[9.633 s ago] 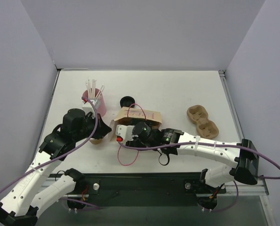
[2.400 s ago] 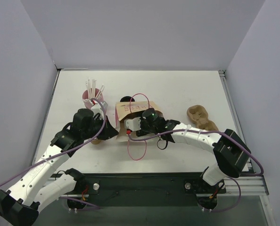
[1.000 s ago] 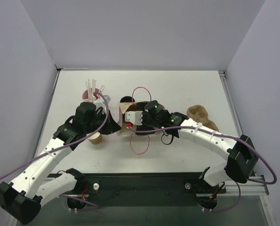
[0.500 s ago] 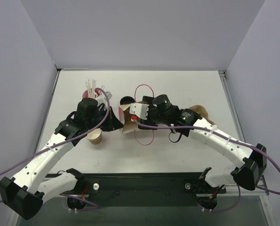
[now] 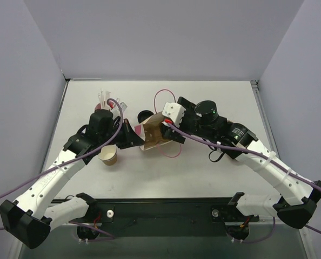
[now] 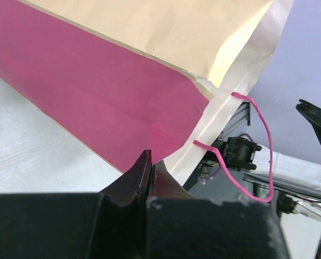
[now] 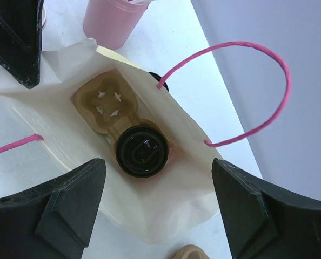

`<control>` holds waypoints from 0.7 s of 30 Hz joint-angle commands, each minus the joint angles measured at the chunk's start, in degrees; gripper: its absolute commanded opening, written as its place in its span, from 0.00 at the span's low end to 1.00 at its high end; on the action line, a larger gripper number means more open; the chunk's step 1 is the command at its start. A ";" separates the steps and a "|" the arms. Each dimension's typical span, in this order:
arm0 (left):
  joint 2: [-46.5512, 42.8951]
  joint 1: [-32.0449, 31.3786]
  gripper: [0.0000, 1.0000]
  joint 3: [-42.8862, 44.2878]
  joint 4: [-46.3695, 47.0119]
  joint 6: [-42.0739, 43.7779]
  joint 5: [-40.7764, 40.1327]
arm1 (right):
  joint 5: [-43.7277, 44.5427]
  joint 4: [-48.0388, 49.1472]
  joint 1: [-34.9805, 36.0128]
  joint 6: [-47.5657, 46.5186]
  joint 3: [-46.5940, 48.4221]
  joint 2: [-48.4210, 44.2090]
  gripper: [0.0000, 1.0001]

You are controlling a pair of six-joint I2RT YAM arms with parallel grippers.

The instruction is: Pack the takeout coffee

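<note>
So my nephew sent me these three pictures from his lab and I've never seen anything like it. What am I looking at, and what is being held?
These are two robot arms fixed at the near edge of a white table. The wide picture is taken from above and behind them. The other two come from small cameras on the wrists.

The left end effector is shut on a wall of the paper bag, keeping it open. The right end effector is open and hangs above the bag's mouth, holding nothing.

Looking down into the bag, the right wrist picture shows a brown cardboard cup carrier with the takeout coffee, black lid up, sitting in one of its slots.

Also on the table: a pink cup of straws, a lidless paper cup and a black lid.
</note>
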 commanded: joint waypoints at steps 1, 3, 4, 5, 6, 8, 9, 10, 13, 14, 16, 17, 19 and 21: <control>-0.02 -0.13 0.00 1.75 0.89 -6.04 2.36 | -1.72 1.14 -1.31 4.04 1.73 -2.65 0.81; -0.37 -0.13 0.00 1.40 0.46 -7.80 1.84 | -1.72 1.93 -2.37 4.92 1.21 -3.27 0.81; -0.55 -0.13 0.00 1.40 0.11 -8.15 1.66 | -1.63 2.20 -2.55 5.44 0.94 -3.79 0.81; -0.46 -0.13 0.00 1.57 -1.20 -8.68 0.79 | -1.20 2.98 -2.81 5.80 0.77 -4.15 0.81; -0.46 -0.04 0.00 1.75 -1.73 -8.86 0.43 | -1.11 3.16 -3.16 6.15 0.42 -4.33 0.81; -0.90 -0.04 0.05 1.75 -2.70 -9.47 -0.79 | -1.02 4.04 -4.04 7.73 0.24 -4.68 0.81; -1.07 -0.04 0.07 1.83 -3.14 -9.65 -1.33 | -0.93 4.22 -4.39 7.91 -0.02 -4.77 0.81; -1.34 0.04 0.13 1.83 -3.58 -9.74 -1.77 | -0.67 4.31 -4.65 8.17 -0.03 -4.94 0.81; -0.82 0.40 0.17 2.89 -4.72 -9.21 -3.52 | 0.30 4.92 -5.01 9.14 -0.38 -5.12 0.80; -0.73 0.40 0.17 3.59 -4.64 -8.95 -4.22 | 0.48 5.36 -5.10 9.66 -0.46 -5.12 0.81; 0.15 0.57 0.17 4.38 -4.38 -8.86 -4.67 | 1.26 5.45 -5.18 10.02 -0.55 -5.21 0.80; 0.50 0.66 0.17 5.25 -4.46 -9.03 -5.02 | 2.49 5.54 -5.27 10.54 -0.47 -5.12 0.81; 1.47 0.66 0.17 6.14 -4.55 -9.21 -5.20 | 7.05 5.37 -5.62 14.48 0.93 -4.42 0.80; 1.91 0.66 0.17 6.93 -4.29 -9.38 -5.72 | 10.40 3.97 -6.32 20.18 2.60 -3.11 0.80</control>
